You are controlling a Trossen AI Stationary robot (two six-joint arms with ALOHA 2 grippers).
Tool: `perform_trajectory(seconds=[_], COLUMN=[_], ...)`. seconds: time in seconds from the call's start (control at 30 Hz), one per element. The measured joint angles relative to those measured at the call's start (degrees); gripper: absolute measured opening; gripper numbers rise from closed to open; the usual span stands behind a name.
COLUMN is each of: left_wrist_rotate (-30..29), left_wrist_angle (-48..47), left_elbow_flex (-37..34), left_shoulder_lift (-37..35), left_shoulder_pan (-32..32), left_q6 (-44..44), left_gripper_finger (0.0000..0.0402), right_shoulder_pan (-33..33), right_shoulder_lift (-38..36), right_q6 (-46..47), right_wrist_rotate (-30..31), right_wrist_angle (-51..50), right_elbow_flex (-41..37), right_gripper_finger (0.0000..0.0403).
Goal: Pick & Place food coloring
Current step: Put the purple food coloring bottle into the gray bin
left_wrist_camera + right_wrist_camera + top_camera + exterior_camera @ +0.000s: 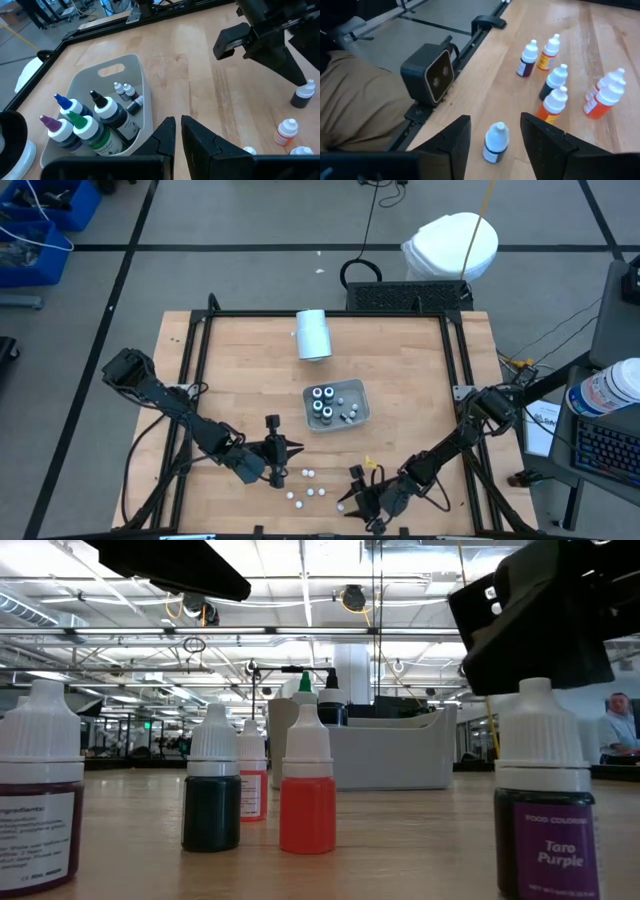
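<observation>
Loose small food coloring bottles (pixel 555 80) stand upright on the wooden table near its front edge. A purple one (pixel 496 142), labelled Taro Purple (pixel 545 810), stands on its base between the open fingers of my right gripper (pixel 495 122), with a gap on each side. The gripper (pixel 352 490) is low, at the front, right of centre. My left gripper (pixel 178 122) is shut and empty, hanging above the table (pixel 285 446) just in front of the grey tray (pixel 125 65). That tray (pixel 360 415) holds larger dark bottles (pixel 107 112) and some tiny ones (pixel 125 91).
A white cylinder (pixel 313 335) lies on the table's far half. The low camera (pixel 427 75) sits on the black frame at the front edge, close to my right gripper. Bare wood lies between the tray and the loose bottles (pixel 310 492).
</observation>
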Motion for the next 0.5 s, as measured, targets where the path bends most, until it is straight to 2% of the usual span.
perform_trajectory(seconds=[0.37, 0.5], left_wrist_rotate=[0.02, 0.02], left_wrist_angle=[0.03, 0.01], left_elbow_flex=[0.00, 0.00], left_shoulder_lift=[0.00, 0.00], left_shoulder_pan=[0.00, 0.00], left_q6=[1.08, 0.88], left_gripper_finger=[0.0037, 0.0037], right_shoulder_pan=[0.73, 1.73], right_shoulder_lift=[0.00, -0.01], right_q6=[0.44, 3.22], right_wrist_rotate=[1.79, 5.33], right_wrist_angle=[4.57, 4.33], right_elbow_flex=[0.08, 0.11], right_gripper_finger=[0.0194, 0.0193])
